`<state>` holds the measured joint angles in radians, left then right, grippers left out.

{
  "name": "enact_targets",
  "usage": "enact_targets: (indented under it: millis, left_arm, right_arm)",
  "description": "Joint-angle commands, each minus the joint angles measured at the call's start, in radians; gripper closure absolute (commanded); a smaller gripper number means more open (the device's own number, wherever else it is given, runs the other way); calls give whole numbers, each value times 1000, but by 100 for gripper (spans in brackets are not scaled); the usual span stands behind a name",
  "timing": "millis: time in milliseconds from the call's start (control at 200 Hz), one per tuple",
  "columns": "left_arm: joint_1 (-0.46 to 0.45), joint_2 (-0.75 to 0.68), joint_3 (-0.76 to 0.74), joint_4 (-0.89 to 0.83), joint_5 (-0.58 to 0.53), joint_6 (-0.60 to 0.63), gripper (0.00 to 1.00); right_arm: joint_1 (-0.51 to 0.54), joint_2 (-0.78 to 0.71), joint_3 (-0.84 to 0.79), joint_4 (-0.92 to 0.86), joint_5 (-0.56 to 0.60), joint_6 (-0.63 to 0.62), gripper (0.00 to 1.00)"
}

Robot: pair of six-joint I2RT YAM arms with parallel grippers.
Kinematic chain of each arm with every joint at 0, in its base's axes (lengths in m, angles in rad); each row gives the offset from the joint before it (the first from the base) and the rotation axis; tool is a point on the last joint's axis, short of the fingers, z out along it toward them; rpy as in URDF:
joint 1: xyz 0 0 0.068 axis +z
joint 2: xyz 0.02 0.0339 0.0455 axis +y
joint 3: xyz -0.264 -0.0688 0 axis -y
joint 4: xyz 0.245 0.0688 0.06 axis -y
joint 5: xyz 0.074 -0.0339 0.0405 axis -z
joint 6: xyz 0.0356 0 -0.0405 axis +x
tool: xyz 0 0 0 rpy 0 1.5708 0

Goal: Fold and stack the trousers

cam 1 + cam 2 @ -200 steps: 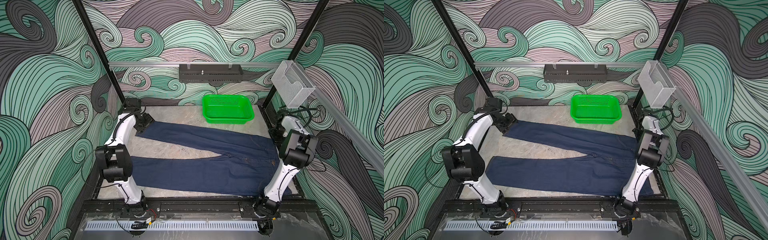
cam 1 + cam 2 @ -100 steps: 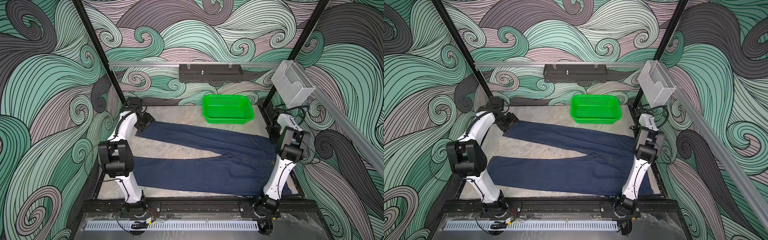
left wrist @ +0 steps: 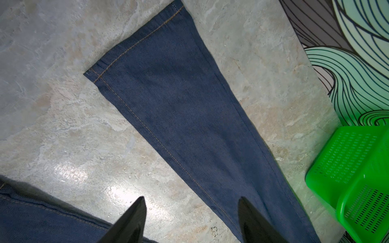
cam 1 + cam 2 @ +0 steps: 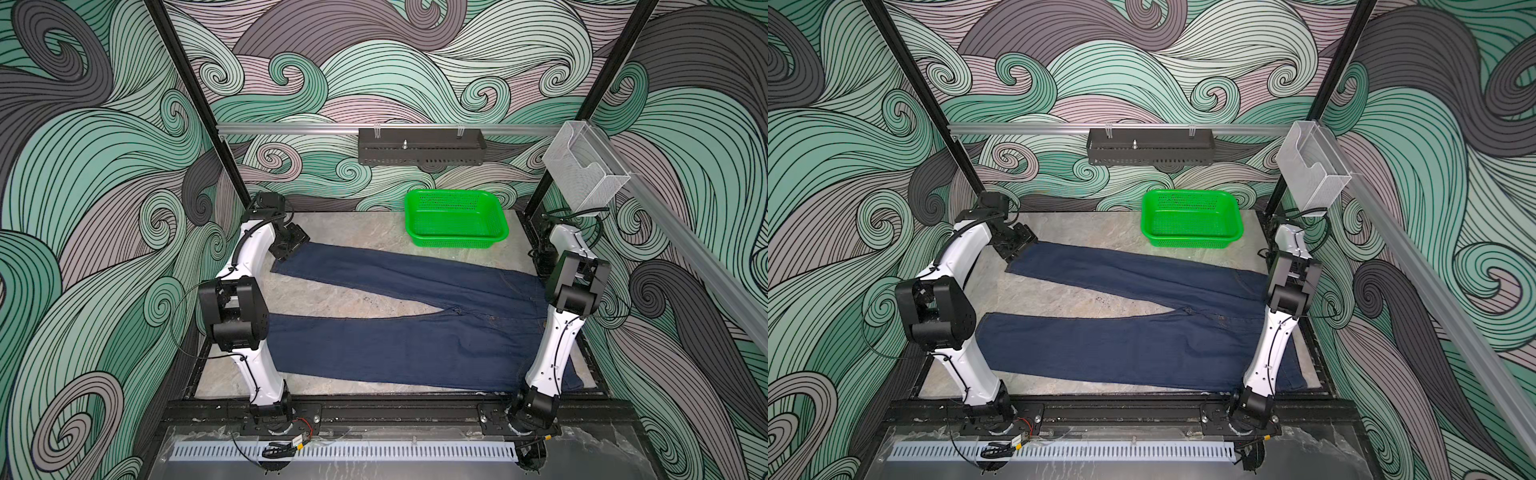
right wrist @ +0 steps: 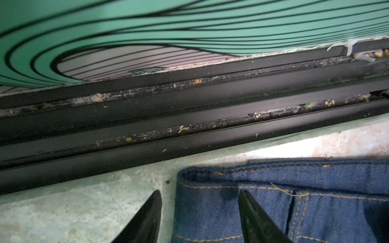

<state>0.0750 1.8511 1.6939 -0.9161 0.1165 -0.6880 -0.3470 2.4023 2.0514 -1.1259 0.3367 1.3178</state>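
Here we go: the trousers (image 4: 415, 345) lie flat and unfolded on the marbled surface (image 4: 332, 299), dark denim with the legs splayed in a V. The waistband is out at 3 o'clock and both hems point to 9 o'clock. The near leg runs along the 6 o'clock edge, and the far leg angles up toward 10. The green basket (image 4: 453, 243) sits at the back, around 1 o'clock, near the far leg but apart from it.

The left gripper (image 3: 190, 202) hangs up at 10 o'clock, over the hem end of the far leg. Its jaws are spread wide and grip no cloth. In the left wrist view one of its fingers (image 3: 130, 223) is over bare surface and the other over the far leg's denim, where orange stitching runs along the hem and down the seam. A strip of the near leg shows in the corner of that view.

Over at 3 o'clock, the right gripper (image 5: 200, 192) is down at the far corner of the waistband. Its jaws are parted and straddle that corner, one finger over pale surface and the other over denim just inside the stitched edge. Whether the tips touch the cloth, I can't tell. The black frame rail (image 5: 189, 101) runs just beyond the waistband, with crumbs in its grooves.
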Motion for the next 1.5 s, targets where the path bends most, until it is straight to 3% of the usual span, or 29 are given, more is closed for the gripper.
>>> enact_targets:
  millis: [0, 315, 500, 620, 806, 1236, 1491]
  left_arm:
    - [-3, 4, 36, -35, -28, 16, 28]
    - [2, -8, 42, -47, -36, 24, 28]
    - [16, -23, 43, -52, -41, 31, 28]
    - [22, -21, 44, -39, -34, 41, 28]
    - [41, 39, 64, 2, 20, 42, 28]
    - [51, 394, 370, -46, 204, 14, 35]
    - [58, 536, 424, -43, 198, -16, 33]
  right_arm:
    - [8, 33, 26, -49, 24, 18, 40]
    - [14, 31, 7, -49, 8, 15, 58]
    - [13, -15, -11, -49, -10, 5, 79]
    - [17, -74, -26, -48, -12, -19, 87]
    - [19, -184, -91, -42, -26, -66, 87]
    - [40, -386, -376, 104, -100, -160, 87]
    - [49, -442, -456, 127, -130, -210, 87]
